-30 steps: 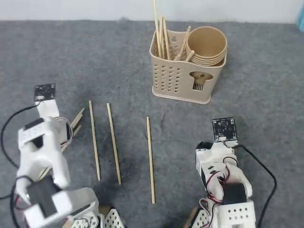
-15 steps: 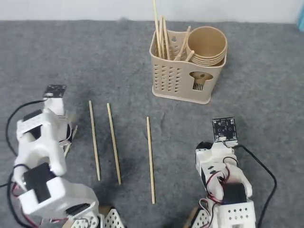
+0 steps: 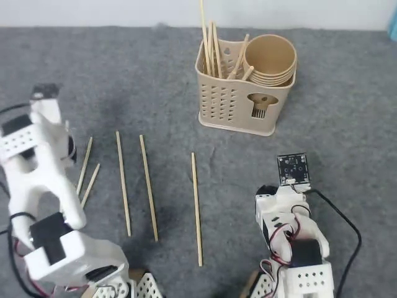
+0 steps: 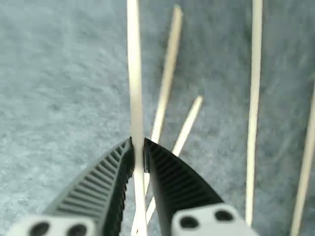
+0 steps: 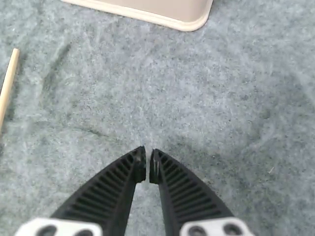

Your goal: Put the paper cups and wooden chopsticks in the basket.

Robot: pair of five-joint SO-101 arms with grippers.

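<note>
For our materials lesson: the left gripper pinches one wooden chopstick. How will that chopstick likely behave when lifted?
Probably stiff: the chopstick runs straight out past the left gripper without sagging. Likely light, since it is so thin. Held at one narrow spot between the ridged fingers, it may pivot or slide if swung.

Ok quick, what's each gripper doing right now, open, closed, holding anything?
Left gripper: closed on a wooden chopstick.
Right gripper: closed, holding nothing.
</note>
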